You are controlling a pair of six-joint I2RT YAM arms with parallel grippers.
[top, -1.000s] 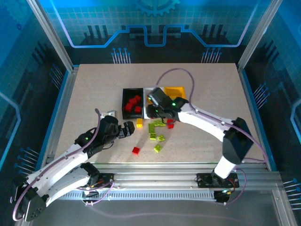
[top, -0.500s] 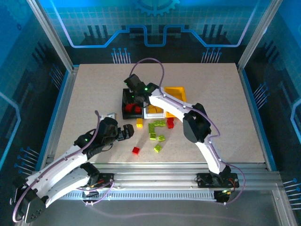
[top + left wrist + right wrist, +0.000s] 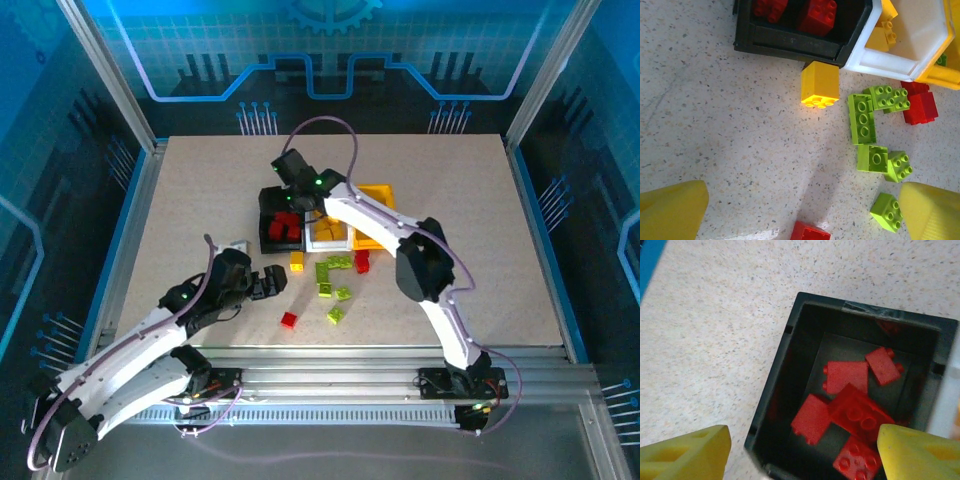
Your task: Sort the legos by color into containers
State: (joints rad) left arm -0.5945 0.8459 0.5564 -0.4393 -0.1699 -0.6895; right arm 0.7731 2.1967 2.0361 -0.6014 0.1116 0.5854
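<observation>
My right gripper (image 3: 288, 206) hangs open over the black container (image 3: 775, 405), with nothing between its yellow fingers (image 3: 687, 452). Several red legos (image 3: 855, 410) lie inside that bin. Beside it stand the white container (image 3: 328, 238) and the yellow container (image 3: 375, 195). My left gripper (image 3: 800, 215) is open low over the table, apart from every brick. In front of it lie a red lego (image 3: 810, 232), a yellow lego (image 3: 820, 85) against the black container (image 3: 790, 42), several lime green legos (image 3: 862, 117) and another red one (image 3: 920, 105).
Loose bricks are spread in front of the bins, around (image 3: 330, 285), with a single red one (image 3: 289, 320) nearer the arms. The right arm (image 3: 425, 265) arches over the white and yellow bins. Blue frame rails edge the table.
The right gripper swung from the brick pile in front of the white bin to above the black bin, and its jaws opened there. The left arm stayed still.
</observation>
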